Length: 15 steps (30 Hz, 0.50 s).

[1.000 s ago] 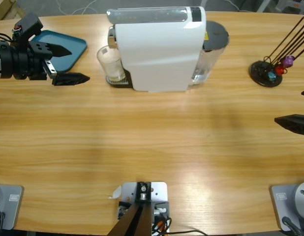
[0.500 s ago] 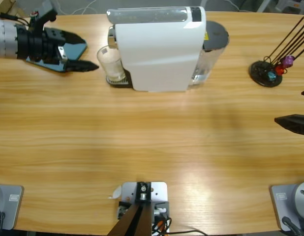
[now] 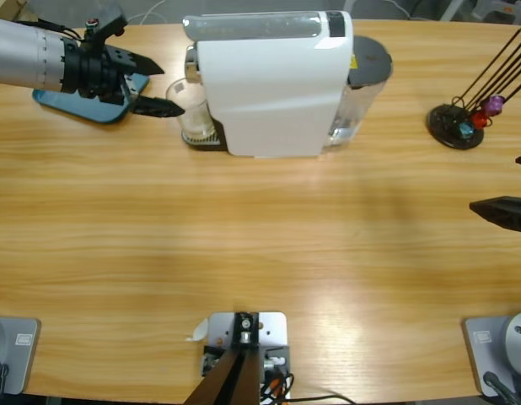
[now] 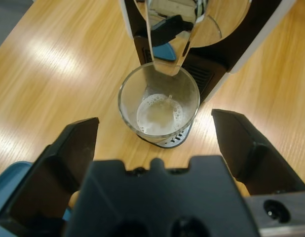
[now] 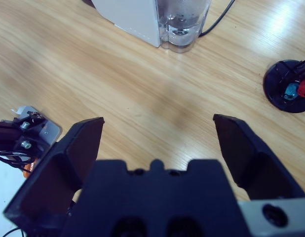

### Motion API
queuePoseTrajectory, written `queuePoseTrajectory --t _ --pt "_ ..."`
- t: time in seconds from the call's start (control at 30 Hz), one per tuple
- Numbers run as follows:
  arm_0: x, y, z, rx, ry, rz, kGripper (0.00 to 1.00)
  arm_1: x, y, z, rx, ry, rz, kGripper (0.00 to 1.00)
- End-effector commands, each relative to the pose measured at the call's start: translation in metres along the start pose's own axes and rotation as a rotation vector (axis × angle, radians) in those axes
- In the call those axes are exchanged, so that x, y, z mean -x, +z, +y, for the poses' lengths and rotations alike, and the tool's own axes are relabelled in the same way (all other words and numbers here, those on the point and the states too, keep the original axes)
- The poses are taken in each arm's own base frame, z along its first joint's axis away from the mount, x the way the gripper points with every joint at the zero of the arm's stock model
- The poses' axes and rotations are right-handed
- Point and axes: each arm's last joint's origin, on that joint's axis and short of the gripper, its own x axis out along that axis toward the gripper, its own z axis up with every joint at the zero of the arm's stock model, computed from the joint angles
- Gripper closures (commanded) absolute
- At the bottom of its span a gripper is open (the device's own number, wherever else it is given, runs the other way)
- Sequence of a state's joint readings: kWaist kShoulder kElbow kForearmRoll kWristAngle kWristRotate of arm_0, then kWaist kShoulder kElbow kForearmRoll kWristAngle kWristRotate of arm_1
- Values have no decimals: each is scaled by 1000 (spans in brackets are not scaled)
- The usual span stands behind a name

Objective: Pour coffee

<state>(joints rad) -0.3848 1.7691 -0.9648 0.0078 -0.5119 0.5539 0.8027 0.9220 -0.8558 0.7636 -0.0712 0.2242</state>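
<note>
Left gripper [image 3: 162,87], jaws spread wide and holding nothing, faces the glass cup [image 4: 159,105] of pale foam under the white coffee machine's [image 3: 273,82] spout; right gripper [image 5: 157,143] hangs equally wide, well apart.

Left arm is reaching in from the upper left, left gripper [image 3: 159,86] pointing rightward with jaws spread wide. Right gripper [image 3: 513,187] is poking in at the right edge, jaws gaping too.

Bright, even light from above. The table [image 3: 260,228] shows soft glare patches near its front edge. Short shadows lie beside the coffee machine [image 3: 273,80]. Nearest parts in the wrist views look blurred.
</note>
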Motion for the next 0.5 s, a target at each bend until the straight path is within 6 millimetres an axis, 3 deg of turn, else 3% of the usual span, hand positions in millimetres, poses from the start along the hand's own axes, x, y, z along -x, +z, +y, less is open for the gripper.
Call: queuePoseTrajectory --t 0.03,0.5 --pt "-25 -10 15 20 -42 17 0 -10 -1 0 -3 -27 56 0" --pt "-46 -9 23 11 -59 28 0 -10 0 0 -3 -27 56 0"
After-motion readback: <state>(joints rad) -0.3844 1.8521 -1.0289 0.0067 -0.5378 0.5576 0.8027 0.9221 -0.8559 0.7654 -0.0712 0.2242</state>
